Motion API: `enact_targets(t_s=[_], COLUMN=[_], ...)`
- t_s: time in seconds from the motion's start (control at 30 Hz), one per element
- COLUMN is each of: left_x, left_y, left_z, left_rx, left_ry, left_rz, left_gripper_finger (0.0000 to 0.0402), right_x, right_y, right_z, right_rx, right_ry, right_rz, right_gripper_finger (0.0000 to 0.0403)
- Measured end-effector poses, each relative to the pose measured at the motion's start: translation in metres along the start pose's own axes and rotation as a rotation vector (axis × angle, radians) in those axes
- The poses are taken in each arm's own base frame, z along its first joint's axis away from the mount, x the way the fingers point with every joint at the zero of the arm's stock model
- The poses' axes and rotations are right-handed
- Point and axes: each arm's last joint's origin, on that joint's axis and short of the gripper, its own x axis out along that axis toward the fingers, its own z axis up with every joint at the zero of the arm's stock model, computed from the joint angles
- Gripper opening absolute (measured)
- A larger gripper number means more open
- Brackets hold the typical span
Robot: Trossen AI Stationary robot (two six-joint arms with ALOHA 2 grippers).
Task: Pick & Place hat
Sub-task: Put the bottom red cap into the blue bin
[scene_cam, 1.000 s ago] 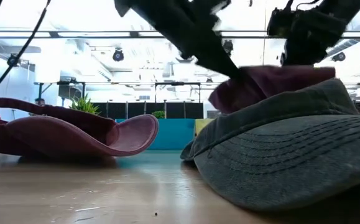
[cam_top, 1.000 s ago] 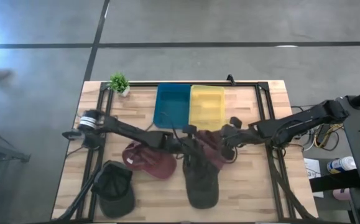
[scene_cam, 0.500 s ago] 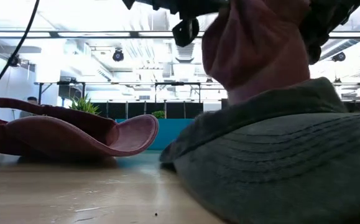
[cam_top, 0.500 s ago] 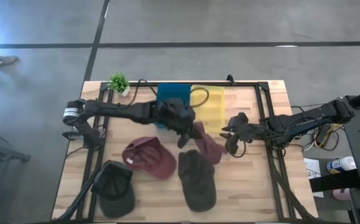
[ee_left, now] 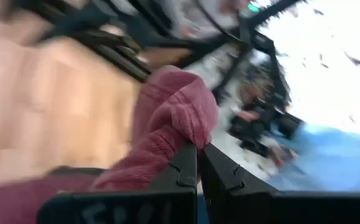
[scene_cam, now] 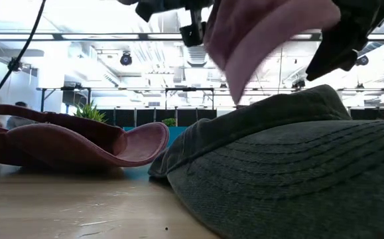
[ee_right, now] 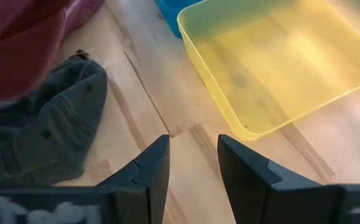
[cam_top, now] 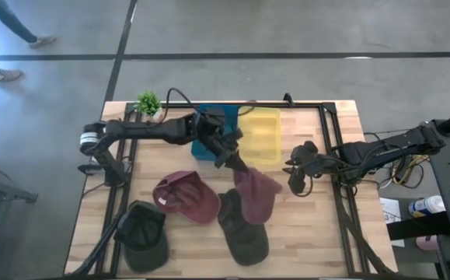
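Maroon hat [cam_top: 254,189] pinched in left gripper [cam_top: 230,157]; no writing legible.

bare wood lay open ahead of the right gripper [cam_top: 294,177]; the yellow bin [cam_top: 259,134] (just beyond) and grey cap [cam_top: 242,228] flanked that gap.

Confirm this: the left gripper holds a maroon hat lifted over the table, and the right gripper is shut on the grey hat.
Wrong about the right gripper: its wrist view shows it open and empty above bare wood, the grey hat apart from it. The left gripper does hold the lifted maroon hat.
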Motion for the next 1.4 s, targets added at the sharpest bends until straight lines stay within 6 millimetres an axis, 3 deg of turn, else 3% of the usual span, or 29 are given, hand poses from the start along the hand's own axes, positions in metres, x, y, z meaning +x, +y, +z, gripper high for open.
enact_targets(t_s=[0.17,0.33,0.6,0.87,1.1,1.27,1.4], left_x=[-0.026,-0.059,-0.117,-0.162,-0.158,-0.143,-0.138], left_y=[0.002,0.000,-0.006,0.016,0.042,0.068,0.072], left_z=[0.013,0.030,0.049,0.053,0.052,0.040,0.036], left_rx=[0.150,0.288,0.331,0.381,0.426,0.336,0.262], left_ry=[-0.097,-0.045,0.063,0.149,0.231,0.395,0.436], left_rz=[0.294,0.617,0.849,0.931,0.910,0.877,0.832], left_gripper_finger=[0.0003,0.0003,0.0002,0.0002,0.0002,0.0002,0.0002], right_x=[0.000,-0.001,-0.001,-0.001,-0.001,0.000,0.000], right_y=[0.000,-0.001,-0.001,-0.001,-0.001,-0.001,-0.001], right_z=[0.000,0.000,-0.001,-0.001,-0.001,-0.001,-0.001], right_rx=[0.017,0.019,0.015,0.016,0.017,0.027,0.030], right_ry=[0.002,0.005,0.008,0.008,0.003,0.004,0.004], right_rz=[0.002,0.005,0.002,0.001,-0.005,-0.006,-0.005], right_gripper_finger=[0.0125,0.0123,0.0129,0.0123,0.0123,0.0125,0.0121])
